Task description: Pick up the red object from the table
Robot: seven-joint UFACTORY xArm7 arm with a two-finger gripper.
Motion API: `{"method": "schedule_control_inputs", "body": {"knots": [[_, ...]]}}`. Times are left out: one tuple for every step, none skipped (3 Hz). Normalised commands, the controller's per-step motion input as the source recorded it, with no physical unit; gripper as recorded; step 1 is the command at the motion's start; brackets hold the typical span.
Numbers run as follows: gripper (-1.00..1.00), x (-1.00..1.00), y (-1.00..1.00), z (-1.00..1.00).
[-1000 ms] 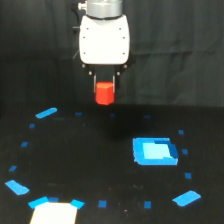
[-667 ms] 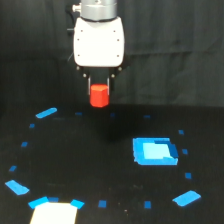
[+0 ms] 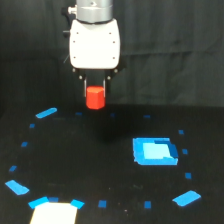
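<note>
Tool [image 3: 95, 89] clamped on small matte red-orange block [image 3: 95, 97] — held clear above flat black desk [image 3: 100, 165]; open room all round.

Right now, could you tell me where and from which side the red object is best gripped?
Grip the red object across its upright side walls, near the top, coming straight down from above. That is how the tool holds it now: its short, stubby shape gives the fingers opposite faces to close on.

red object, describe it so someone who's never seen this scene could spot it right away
Find the big white gripper body hanging at top centre of the exterior view. Directly beneath it, pinched between the dark jaws above the black table, is the red object, a small stubby block. It is the only red thing; everything nearby is blue or white.
</note>
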Motion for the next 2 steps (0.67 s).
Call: {"method": "schedule_control_inputs", "body": {"knots": [[-1.0, -0.01, 0.22, 0.06], [-0.87, 0.1, -0.05, 0.4]]}}
